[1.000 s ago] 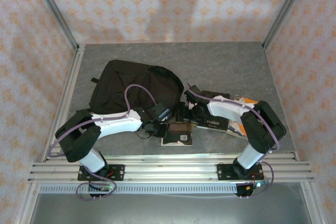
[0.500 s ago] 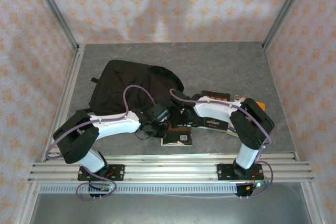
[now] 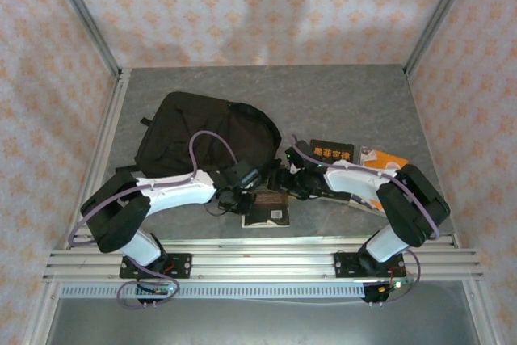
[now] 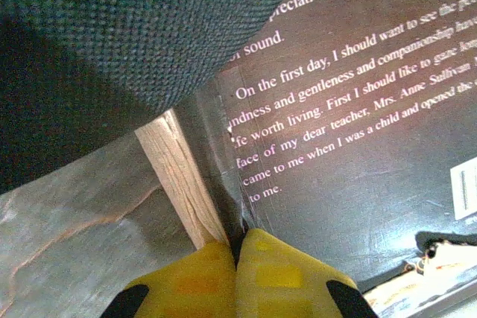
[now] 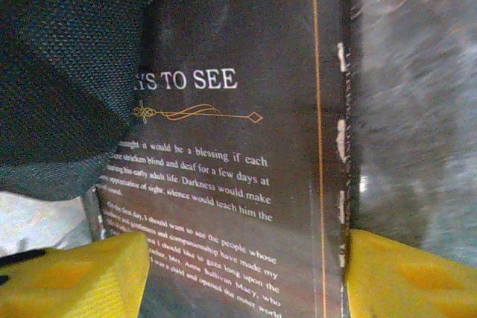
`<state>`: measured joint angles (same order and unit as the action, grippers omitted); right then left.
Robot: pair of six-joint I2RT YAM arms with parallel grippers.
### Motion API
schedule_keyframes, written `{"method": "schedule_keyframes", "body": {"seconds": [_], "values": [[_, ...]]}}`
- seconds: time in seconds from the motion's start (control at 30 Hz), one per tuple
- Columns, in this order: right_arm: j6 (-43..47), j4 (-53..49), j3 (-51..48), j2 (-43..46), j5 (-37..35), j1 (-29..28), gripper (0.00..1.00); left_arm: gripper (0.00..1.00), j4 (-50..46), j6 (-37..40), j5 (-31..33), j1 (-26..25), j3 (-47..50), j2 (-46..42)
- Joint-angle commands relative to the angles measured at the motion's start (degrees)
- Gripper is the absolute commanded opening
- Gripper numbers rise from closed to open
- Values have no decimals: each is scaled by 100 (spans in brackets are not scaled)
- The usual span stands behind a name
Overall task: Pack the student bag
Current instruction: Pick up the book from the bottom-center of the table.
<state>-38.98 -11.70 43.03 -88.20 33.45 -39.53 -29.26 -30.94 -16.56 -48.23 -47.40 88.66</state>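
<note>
Outward swings the right elbow, baring a black book [image 3: 331, 151]. Wide-jawed, the right gripper [image 5: 246, 281] straddles the dark paperback [image 5: 238, 147]. The left gripper [image 4: 238, 273] sits clamped shut at its edge. The student bag [image 3: 202, 139] overlaps the paperback's corner, so square the grasp first.

One student bag [image 3: 202, 139], a black backpack, lies at nine o'clock on the table [image 3: 339, 94].

Three books can be counted:
- one dark brown book [image 3: 268, 209] at six o'clock
- one black book with an orange title [image 3: 332, 151] at three o'clock
- one orange-and-white book [image 3: 386, 159] further out at three o'clock

Whether more books lie under the right arm [image 3: 355, 175] cannot be told.

There are two arms, that one and the left arm [image 3: 174, 190]. There are two grippers, the left gripper [image 4: 237, 258] and the right gripper [image 5: 246, 281], each with two yellow fingertips.
</note>
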Motion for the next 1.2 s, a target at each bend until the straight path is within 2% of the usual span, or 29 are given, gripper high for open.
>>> {"method": "schedule_keyframes", "body": {"seconds": [0.0, 0.13, 0.23, 0.33, 0.5, 0.6, 0.7, 0.87, 0.97, 1.17], "values": [[-606, 1991, -62, 357, 2722, -355, 63, 1, 497, 108, -129, -54, 223, 169], [-755, 2243, -328, 608, 2694, -290, 58, 1, 491, 136, -129, -55, 267, 103], [-853, 2441, -452, 462, 2763, -292, 51, 1, 491, 158, -129, -51, 242, 79], [-519, 2061, -466, 238, 2567, -292, 44, 1, 454, 174, -124, -55, 181, 70], [259, 825, -480, -32, 1653, -107, 19, 1, 260, 180, -11, -55, 142, -77], [501, 218, -514, 234, 1106, -12, 8, 2, 136, 120, -1, -5, 186, -326], [728, -620, -420, 689, 366, 39, 0, 14, -3, 70, -52, 101, 170, -657], [1162, -2407, -46, 1233, -1119, 121, 0, 48, -494, 64, 22, 323, -286, -1148], [1222, -3064, 236, 1681, -1759, 121, 0, 54, -797, 96, -53, 481, -668, -1351], [1681, -3361, 924, 2797, -1910, 121, 0, 59, -1388, 112, -137, 585, -1823, -1450]]}}
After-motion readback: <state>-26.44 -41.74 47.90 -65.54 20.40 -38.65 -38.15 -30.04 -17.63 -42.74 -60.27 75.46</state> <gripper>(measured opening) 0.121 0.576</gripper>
